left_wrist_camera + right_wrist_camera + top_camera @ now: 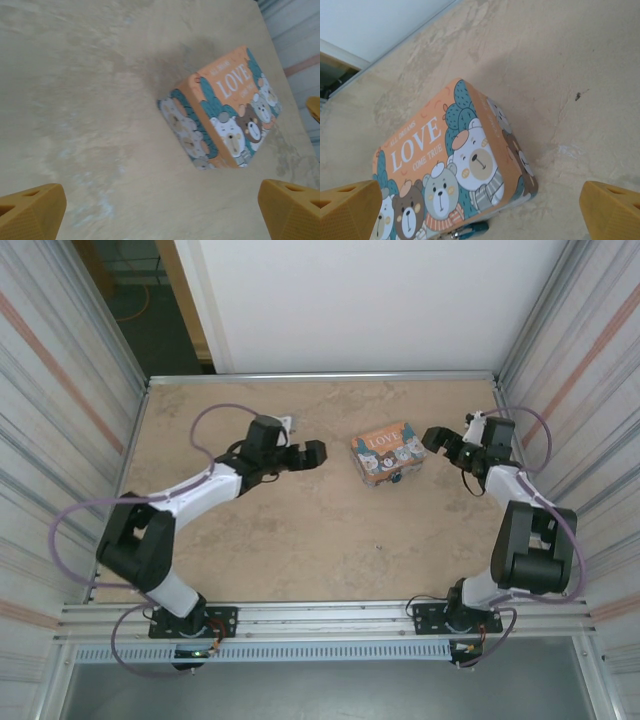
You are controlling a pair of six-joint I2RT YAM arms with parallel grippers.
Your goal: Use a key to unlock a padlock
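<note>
The tin (386, 452) lies on the table (300, 540) at about 2 o'clock from the table's middle; the padlock (397, 478) is a tiny teal speck touching the tin's near edge at about 5 o'clock; in the right wrist view it peeks out from under that edge with a glint of silver beside it, and whether it is hooked to the tin or only lying against it I cannot tell.

The left gripper (312, 454) hovers at the tin's 9 o'clock, a little way off; the right gripper (442, 443) hovers close at its 3 o'clock; both sets of jaws are spread as wide as they go and grasp nothing, the yellow fingers (30, 212) parted either side of the tin in the left wrist view.

Likely troubles: the padlock is far smaller than the tin and pressed against it, so wide jaws coming down could catch the tin's wall and shove it aside, dragging or hiding the padlock; a pinch on so small a body could slip and flick it away; with no key in either gripper, no unlocking can begin; the two arms closing on one spot from opposite sides could also knock together.

Writing on the orange lid: "ALL DREAMS", large white "LOVE", then "COME TRUE"; cartoon bears in scarves and caps sit around the words; no brand name is legible.
</note>
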